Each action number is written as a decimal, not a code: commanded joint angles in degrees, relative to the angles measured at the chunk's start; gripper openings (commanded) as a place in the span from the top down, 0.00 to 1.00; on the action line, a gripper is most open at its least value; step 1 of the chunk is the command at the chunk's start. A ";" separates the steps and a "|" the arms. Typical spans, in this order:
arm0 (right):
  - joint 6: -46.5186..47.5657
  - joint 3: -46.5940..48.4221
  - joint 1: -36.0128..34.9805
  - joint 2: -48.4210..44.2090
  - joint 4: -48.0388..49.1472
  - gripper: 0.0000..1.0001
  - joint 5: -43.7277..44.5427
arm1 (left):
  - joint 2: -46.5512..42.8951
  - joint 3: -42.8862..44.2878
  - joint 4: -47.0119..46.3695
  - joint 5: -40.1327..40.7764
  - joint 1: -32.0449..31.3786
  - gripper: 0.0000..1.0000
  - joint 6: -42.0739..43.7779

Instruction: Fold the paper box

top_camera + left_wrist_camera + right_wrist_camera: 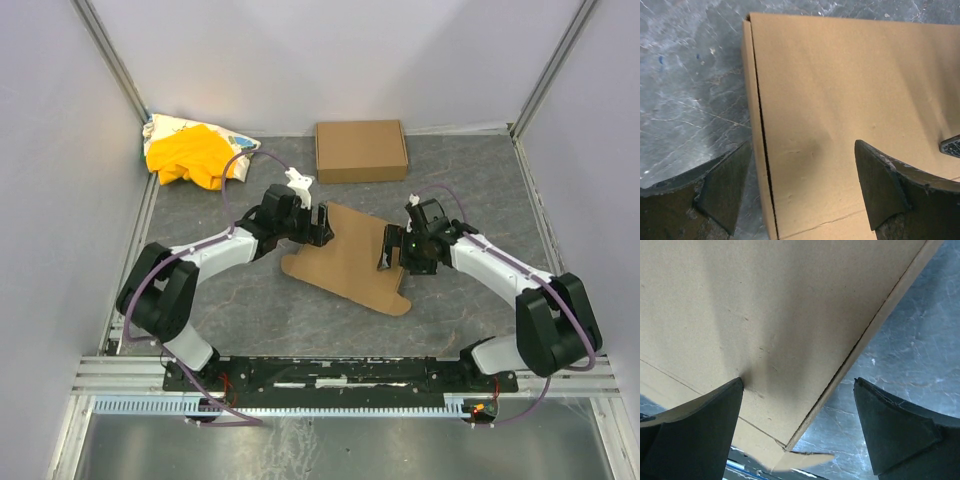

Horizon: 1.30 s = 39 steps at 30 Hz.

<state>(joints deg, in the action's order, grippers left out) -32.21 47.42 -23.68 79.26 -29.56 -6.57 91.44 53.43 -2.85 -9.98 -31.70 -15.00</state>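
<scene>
The paper box (350, 258) lies flat and skewed in the middle of the table, its lid down and a rounded flap (390, 298) sticking out toward the near edge. My left gripper (320, 226) is open at the box's far-left side. In the left wrist view, the left gripper (802, 186) straddles the box's side wall (751, 125): one finger (725, 185) is over the table and the other over the lid (850, 85). My right gripper (394, 250) is open at the box's right side. In the right wrist view, the right gripper (800, 426) straddles the box's edge (860, 340), with its left finger (705, 425) against the lid.
A second flat brown cardboard box (360, 150) sits at the back centre. A yellow cloth bundle (195, 152) lies in the back left corner. Pale walls enclose the grey marbled table (480, 190) on three sides. The arms' mounting rail (340, 375) runs along the near edge.
</scene>
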 commanded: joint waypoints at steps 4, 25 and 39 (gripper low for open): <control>0.18 7.78 1.59 7.05 4.28 0.00 -3.61 | 2.34 1.83 -6.04 -7.51 0.84 0.13 -7.29; 6.15 35.11 5.46 27.03 1.46 0.01 -3.71 | 8.48 15.15 1.98 -0.62 3.23 0.17 -9.01; 8.23 24.89 8.56 9.71 -3.81 0.01 0.30 | -9.71 1.31 2.09 5.72 9.57 0.09 -7.21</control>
<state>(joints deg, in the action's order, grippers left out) -24.75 76.97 -14.94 95.44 -31.94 -6.33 85.80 60.45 1.74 -5.96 -22.98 -21.52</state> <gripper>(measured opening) 0.997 0.906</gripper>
